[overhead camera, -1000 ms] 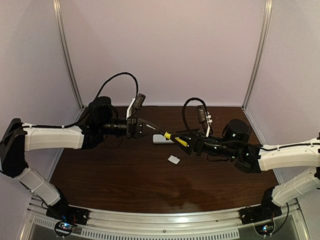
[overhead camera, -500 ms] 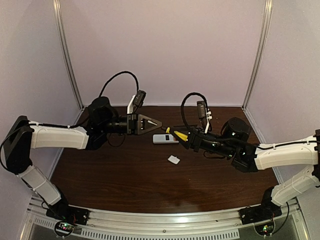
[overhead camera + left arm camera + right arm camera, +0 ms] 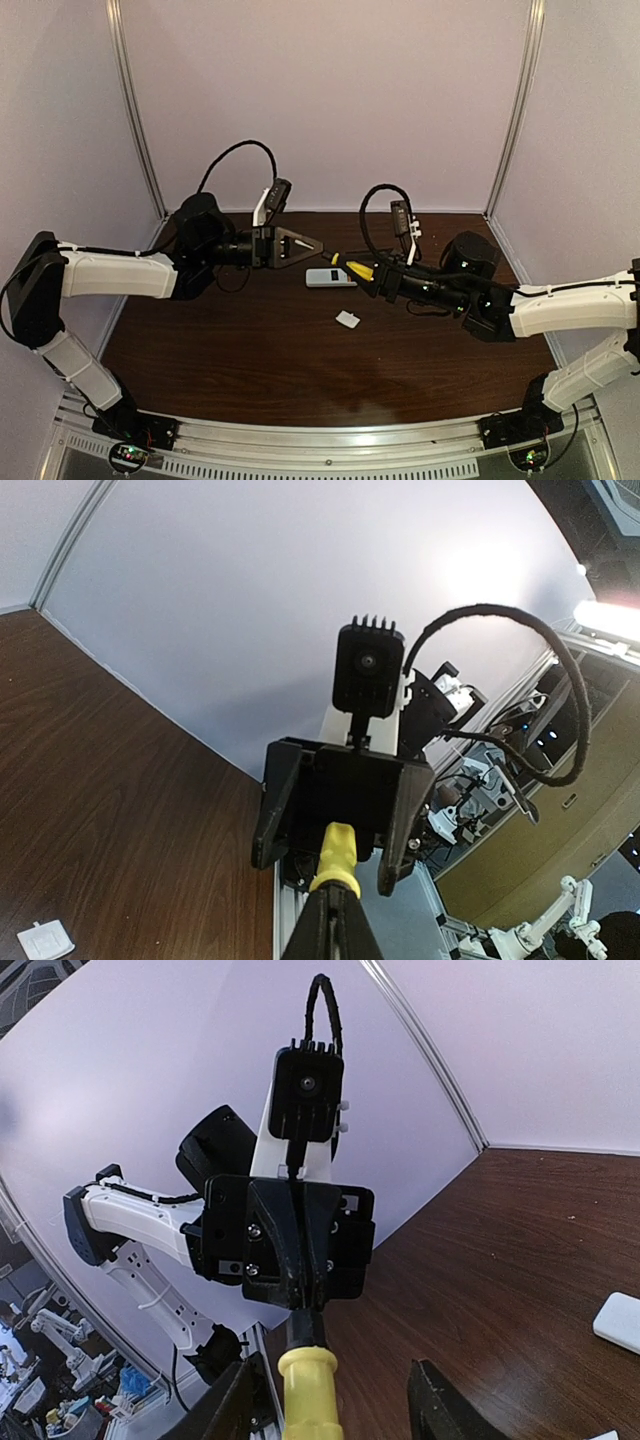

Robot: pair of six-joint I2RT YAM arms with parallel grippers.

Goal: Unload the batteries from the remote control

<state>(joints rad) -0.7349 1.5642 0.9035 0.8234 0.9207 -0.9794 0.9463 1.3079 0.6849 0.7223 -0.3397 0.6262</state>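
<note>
The small flat white remote control [image 3: 330, 278] lies on the dark wood table [image 3: 300, 370] below the two meeting arms. The right gripper [image 3: 352, 270] has its jaws clamped on a yellow-handled screwdriver [image 3: 358, 268], whose shaft is pinched in the closed jaws of the left gripper [image 3: 318, 244]. A small white square lid piece [image 3: 348, 320] lies near the remote.

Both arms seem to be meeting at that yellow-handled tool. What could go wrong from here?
1. The screwdriver is being passed in mid-air: the left gripper pinches its shaft and the right gripper has a finger on each side of the handle. If one lets go before the other holds firmly, it could drop.
2. It hangs close by the remote control, so a fall might knock that.
</note>
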